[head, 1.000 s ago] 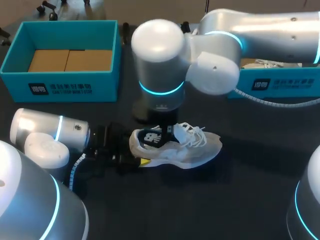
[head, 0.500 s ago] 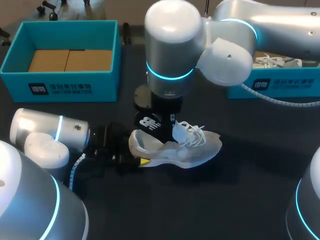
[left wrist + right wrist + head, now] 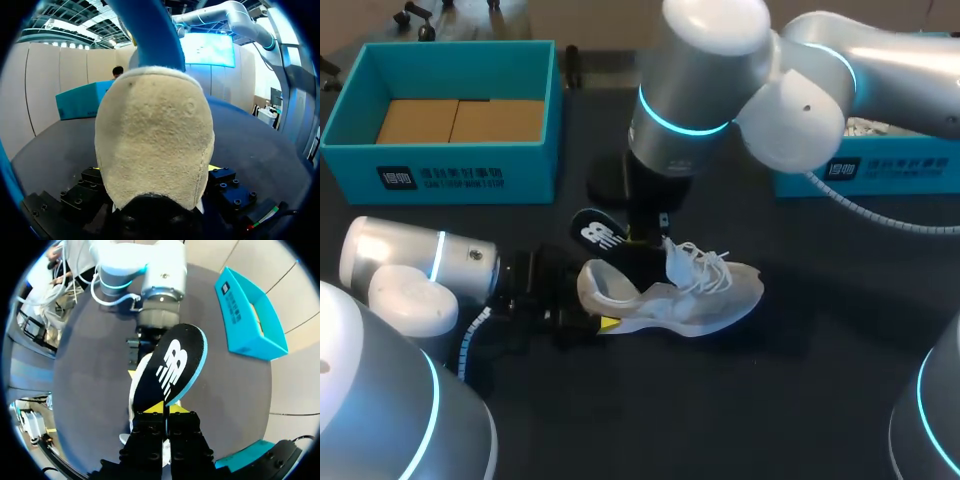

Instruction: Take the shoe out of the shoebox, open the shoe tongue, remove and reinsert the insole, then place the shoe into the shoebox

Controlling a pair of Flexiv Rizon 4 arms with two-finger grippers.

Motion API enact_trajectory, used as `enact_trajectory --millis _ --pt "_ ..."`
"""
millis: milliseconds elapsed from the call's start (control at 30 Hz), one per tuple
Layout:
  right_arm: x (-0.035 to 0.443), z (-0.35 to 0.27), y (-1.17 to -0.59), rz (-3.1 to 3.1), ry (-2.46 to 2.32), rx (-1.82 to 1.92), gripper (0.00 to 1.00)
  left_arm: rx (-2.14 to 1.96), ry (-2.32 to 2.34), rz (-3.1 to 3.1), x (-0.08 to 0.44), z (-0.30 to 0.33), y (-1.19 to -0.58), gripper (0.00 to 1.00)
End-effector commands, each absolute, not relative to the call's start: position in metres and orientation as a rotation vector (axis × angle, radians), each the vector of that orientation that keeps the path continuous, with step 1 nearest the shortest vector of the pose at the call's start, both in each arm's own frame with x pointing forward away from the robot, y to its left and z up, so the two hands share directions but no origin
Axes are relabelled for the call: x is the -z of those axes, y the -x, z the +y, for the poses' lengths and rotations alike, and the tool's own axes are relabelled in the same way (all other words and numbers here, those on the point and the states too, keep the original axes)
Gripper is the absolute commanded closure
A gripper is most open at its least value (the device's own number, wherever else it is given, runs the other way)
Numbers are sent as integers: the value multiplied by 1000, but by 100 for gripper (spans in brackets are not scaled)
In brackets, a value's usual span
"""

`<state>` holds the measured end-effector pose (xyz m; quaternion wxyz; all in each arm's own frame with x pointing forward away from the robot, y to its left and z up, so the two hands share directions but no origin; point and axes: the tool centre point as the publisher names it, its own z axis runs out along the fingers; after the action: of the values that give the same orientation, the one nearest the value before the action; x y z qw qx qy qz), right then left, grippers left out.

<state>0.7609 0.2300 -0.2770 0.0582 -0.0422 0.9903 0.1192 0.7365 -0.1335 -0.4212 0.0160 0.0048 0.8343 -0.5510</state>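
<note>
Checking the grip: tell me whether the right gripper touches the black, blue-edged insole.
Touching. Right wrist view: the right gripper pinches the black insole between both yellow tips.

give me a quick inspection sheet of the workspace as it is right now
surface: dark table, the shoe lying mid-table.
job's things: white shoe, laces loose; black insole partly out of the shoe, held up over its heel end; teal shoebox at far left, only brown cardboard inside.
clutter: second teal box at far right, white laces showing inside.
grippers: left gripper shut on the shoe's heel; right gripper shut on the insole's end.
cables: coiled cable hangs from the right arm beside the second box; another coil at the left wrist.
surroundings: walls, a person, a lit screen.
</note>
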Motion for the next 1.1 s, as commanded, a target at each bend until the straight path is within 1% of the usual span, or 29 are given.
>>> enact_trajectory --millis 33,433,467,500,533,567,700,800,867,900,933,967,1100 --pt "280 237 -772 3012 155 -418 100 1707 -15 2598 421 -134 -736 100" --pt "284 257 -782 3012 221 -571 100 1707 -15 2598 421 -134 -736 100" --pt "285 258 -783 3012 218 -578 98 1707 -15 2598 421 -134 -736 100" --pt "287 259 -783 3015 217 -590 84 1707 -15 2598 421 -134 -736 100" --pt "287 260 -783 3015 215 -597 78 1707 -15 2598 421 -134 -736 100" --pt "288 261 -783 3016 215 -601 75 1707 -15 2598 421 -134 -736 100" --pt "287 261 -782 3016 206 -617 57 1707 -15 2598 421 -134 -736 100" --pt "285 260 -779 3019 188 -637 48 1707 -15 2598 421 -134 -736 100" --pt "283 260 -777 3021 165 -664 26 1707 -15 2598 421 -134 -736 100" --pt "283 259 -776 3024 159 -667 13 1707 -15 2598 421 -134 -736 100" --pt "283 259 -775 3020 134 -691 5 1707 -15 2598 421 -134 -736 100" --pt "282 259 -774 3019 112 -705 0 1707 -15 2598 421 -134 -736 100" --pt "279 254 -773 2992 -34 -745 0 1707 -15 2598 421 -134 -736 100"
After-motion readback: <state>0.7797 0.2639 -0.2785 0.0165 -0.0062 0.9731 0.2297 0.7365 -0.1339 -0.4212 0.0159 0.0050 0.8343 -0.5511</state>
